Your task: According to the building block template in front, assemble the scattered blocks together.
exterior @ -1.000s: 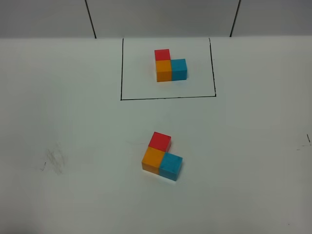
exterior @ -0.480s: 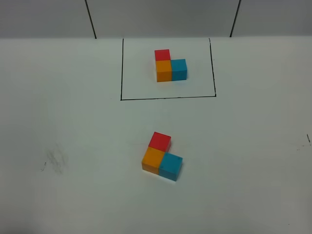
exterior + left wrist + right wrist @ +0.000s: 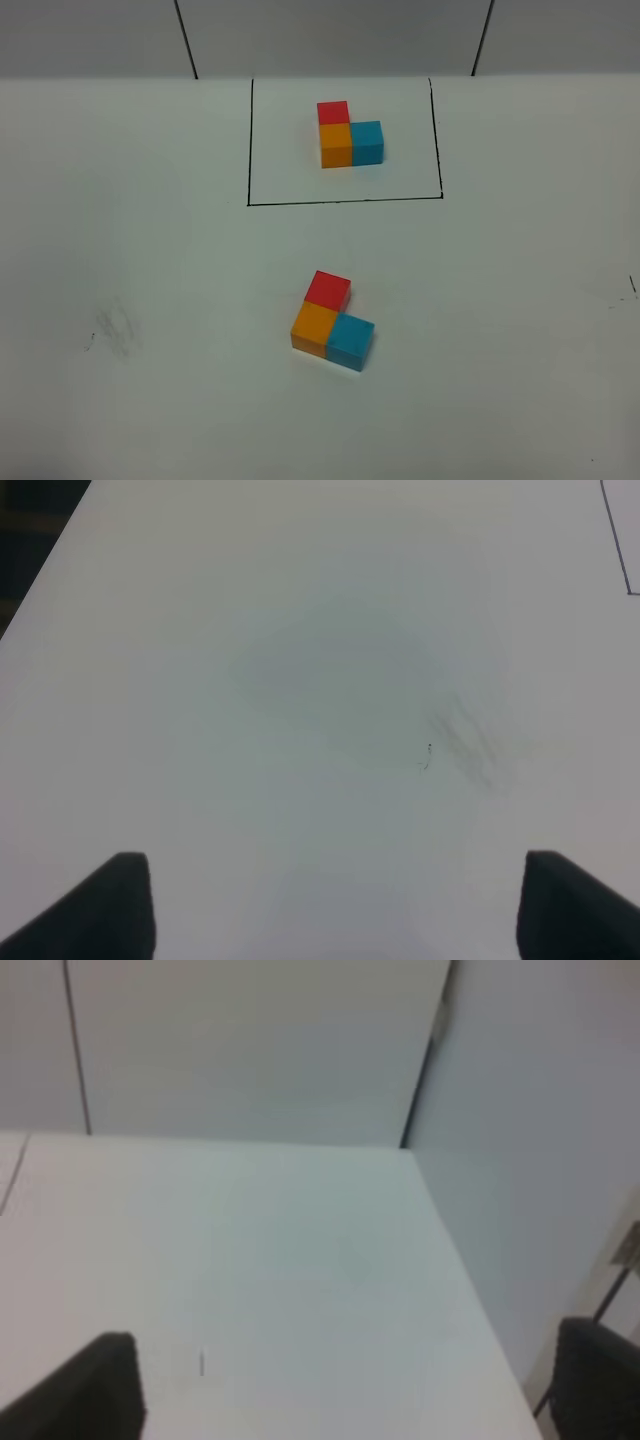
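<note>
Blocks [image 3: 332, 318] only overhead, left gripper [image 3: 335, 905] and right gripper [image 3: 350, 1385] spread wide, empty.

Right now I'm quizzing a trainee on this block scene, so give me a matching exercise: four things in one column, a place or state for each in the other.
Things:
1. template
2. loose red cube
3. loose blue cube
4. left gripper

Places or states:
A. open over bare table
B. touching the loose orange cube, nearer the frame
C. inside the black drawn frame
D. touching the orange cube's right side

Pairs: 1-C, 2-B, 3-D, 4-A
</note>
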